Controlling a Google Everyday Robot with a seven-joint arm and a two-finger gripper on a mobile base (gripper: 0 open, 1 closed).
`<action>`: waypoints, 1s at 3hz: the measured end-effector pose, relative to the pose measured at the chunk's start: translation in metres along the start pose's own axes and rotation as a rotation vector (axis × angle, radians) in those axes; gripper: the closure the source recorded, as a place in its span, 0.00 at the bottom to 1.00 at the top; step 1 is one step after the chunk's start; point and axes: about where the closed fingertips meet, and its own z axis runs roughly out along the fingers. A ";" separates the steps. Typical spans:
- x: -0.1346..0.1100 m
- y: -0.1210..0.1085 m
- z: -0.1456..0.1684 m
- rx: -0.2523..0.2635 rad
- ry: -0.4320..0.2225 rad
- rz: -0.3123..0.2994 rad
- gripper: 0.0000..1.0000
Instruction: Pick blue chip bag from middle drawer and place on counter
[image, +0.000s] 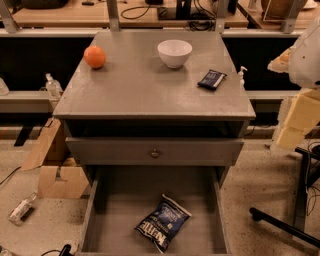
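One crinkly dark navy chip bag with white lettering (162, 222) is what we're watching, and it's lying flat on the floor of the wide, deep grey wooden drawer (117, 200). The drawer is pulled fully open at the bottom of the cabinet. The bag sits on a diagonal, a little right of centre and towards the front. It touches neither side wall, it looks puffed and creased, and its foil catches the light. So the pick hasn't begun yet, and by my read we're right at the approach stage. Just above comes the shallower grey drawer front with its small round knob (155, 152), closed. Above that is the broad, matte grey-painted tabletop (145, 90), where the bag has to end up. It carries a round orange fruit (94, 56) at the back left, a white ceramic bowl (174, 52) at the back centre and a small flat dark wrapped bar (212, 79) to the right, with open room across the front. And the gripper? It's in shot at the right edge, and it's open. Next move, I'd say: come down into the drawer from above and pinch across the bag's puffy middle. Then lift it clear of the drawer front overhead.
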 end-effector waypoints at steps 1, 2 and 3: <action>0.000 0.000 -0.001 0.004 0.001 0.000 0.00; 0.003 0.000 0.014 0.024 -0.006 0.004 0.00; 0.023 0.023 0.066 0.027 -0.031 0.011 0.00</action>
